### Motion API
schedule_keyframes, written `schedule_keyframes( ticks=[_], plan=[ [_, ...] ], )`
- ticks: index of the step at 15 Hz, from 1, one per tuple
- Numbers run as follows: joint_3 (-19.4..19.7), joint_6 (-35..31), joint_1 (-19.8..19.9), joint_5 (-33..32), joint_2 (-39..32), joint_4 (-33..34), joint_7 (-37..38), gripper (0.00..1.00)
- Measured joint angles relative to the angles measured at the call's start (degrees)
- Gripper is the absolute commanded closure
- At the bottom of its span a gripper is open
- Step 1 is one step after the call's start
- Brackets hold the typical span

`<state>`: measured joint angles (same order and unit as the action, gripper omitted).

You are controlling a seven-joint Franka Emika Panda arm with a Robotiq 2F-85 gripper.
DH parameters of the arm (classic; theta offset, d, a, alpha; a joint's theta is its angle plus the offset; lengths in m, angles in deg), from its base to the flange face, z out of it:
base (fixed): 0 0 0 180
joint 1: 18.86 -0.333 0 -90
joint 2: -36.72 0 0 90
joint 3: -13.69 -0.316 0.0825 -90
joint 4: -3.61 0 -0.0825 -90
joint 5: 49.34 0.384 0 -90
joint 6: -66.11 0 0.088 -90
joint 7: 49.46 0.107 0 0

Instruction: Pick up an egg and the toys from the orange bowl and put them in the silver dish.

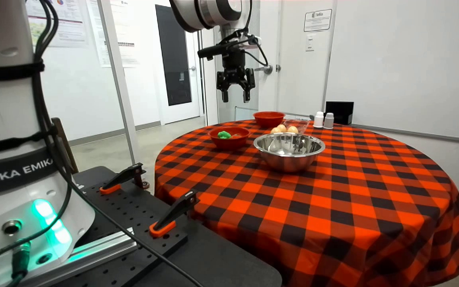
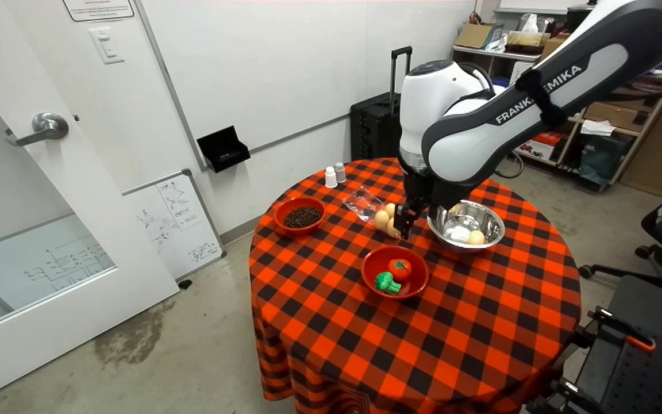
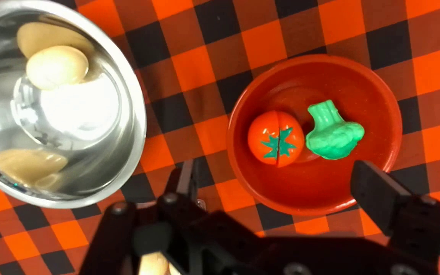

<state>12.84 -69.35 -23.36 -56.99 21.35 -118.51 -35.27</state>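
The orange bowl [image 3: 311, 187] holds a red toy tomato [image 3: 275, 138] and a green toy broccoli [image 3: 332, 131]. In an exterior view the tomato [image 2: 400, 269] and broccoli [image 2: 387, 283] lie in the same bowl [image 2: 372, 259]. The silver dish [image 3: 138, 149] stands beside it and holds a pale tan egg [image 3: 57, 67], with egg reflections on its wall. The dish shows in both exterior views [image 1: 287, 161] [image 2: 497, 221]. My gripper [image 3: 275, 168] is open and empty, its fingers spread. In an exterior view the gripper [image 1: 236, 97] hangs well above the table.
Several eggs [image 2: 383, 218] lie on the checked cloth beside clear plastic packaging [image 2: 362, 202], near the dish. A further orange-red bowl [image 2: 283, 214] holds small dark brown pieces. A white shaker [image 2: 331, 176] and a grey one [image 2: 340, 172] stand at the table's edge.
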Motion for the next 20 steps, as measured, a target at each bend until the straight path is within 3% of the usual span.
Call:
schedule_keyframes(
  ticks=[5, 20],
  plan=[
    [0.28, 2.86, -2.81, -0.73, -5.31, 3.94, 10.69, 0.00],
    [2.25, 3.00, -6.43, 1.52, -18.78, 15.12, 23.86, 0.00]
  ],
)
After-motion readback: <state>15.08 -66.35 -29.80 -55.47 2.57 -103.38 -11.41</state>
